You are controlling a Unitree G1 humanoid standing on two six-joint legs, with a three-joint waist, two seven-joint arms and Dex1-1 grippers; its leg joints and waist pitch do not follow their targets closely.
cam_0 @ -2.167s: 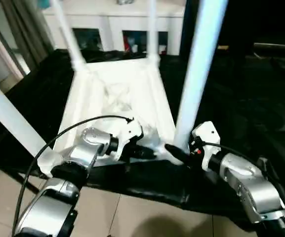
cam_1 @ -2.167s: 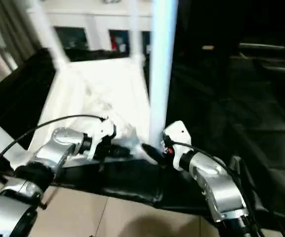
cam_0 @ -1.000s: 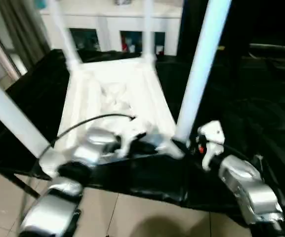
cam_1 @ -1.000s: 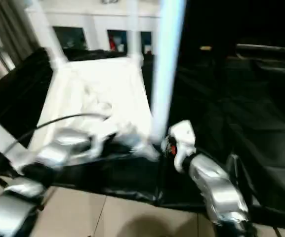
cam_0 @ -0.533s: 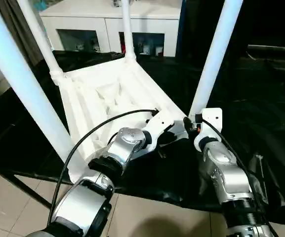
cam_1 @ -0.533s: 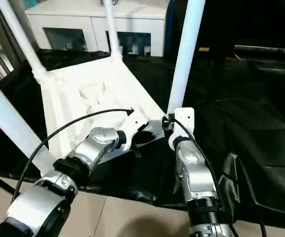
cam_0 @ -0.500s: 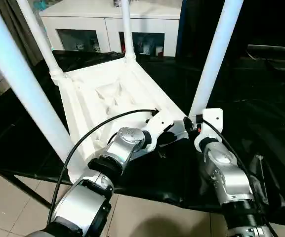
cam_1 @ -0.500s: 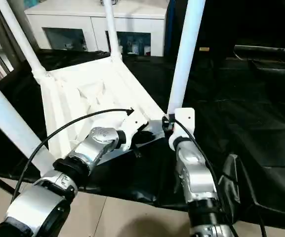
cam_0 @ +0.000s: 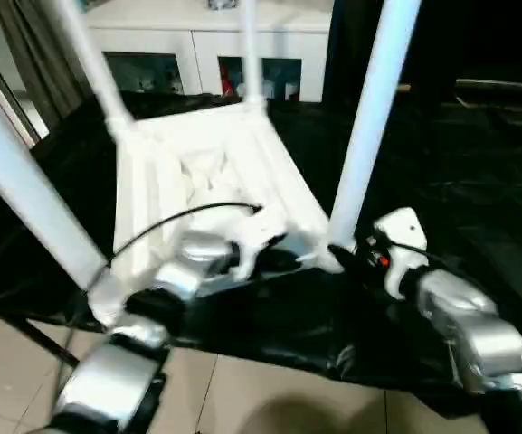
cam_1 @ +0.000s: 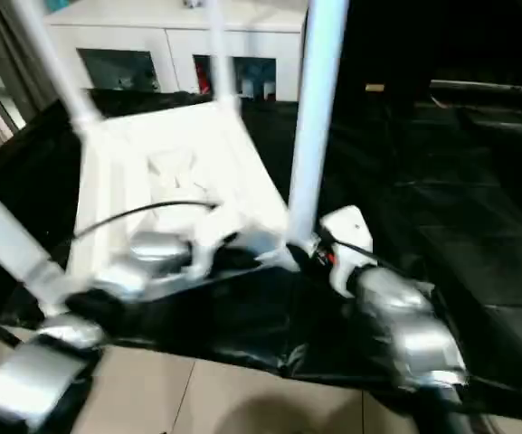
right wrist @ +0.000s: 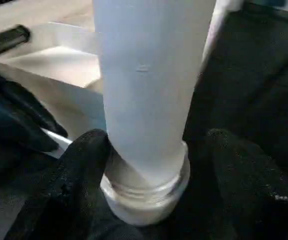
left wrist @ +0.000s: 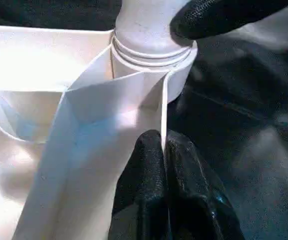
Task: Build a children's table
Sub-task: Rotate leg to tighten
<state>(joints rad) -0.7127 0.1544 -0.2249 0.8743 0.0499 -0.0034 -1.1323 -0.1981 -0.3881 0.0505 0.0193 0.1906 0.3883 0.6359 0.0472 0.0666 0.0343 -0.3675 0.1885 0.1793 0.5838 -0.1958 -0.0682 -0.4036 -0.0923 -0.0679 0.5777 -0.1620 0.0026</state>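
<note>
left fingers [left wrist: 164, 165]: clenched on ribbed white table [cam_0: 208, 167] rim | right fingers [right wrist: 91, 165]: spread beside smooth leg [right wrist: 148, 85]

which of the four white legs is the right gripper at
The near right leg, the one standing in the corner socket closest to the robot's right arm. The right gripper straddles its base; the other three legs stand away from that gripper.

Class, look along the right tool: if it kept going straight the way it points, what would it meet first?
Most likely the base of the white tapered plastic leg, which stands between the right tool's fingers where it enters the round corner socket.
</note>
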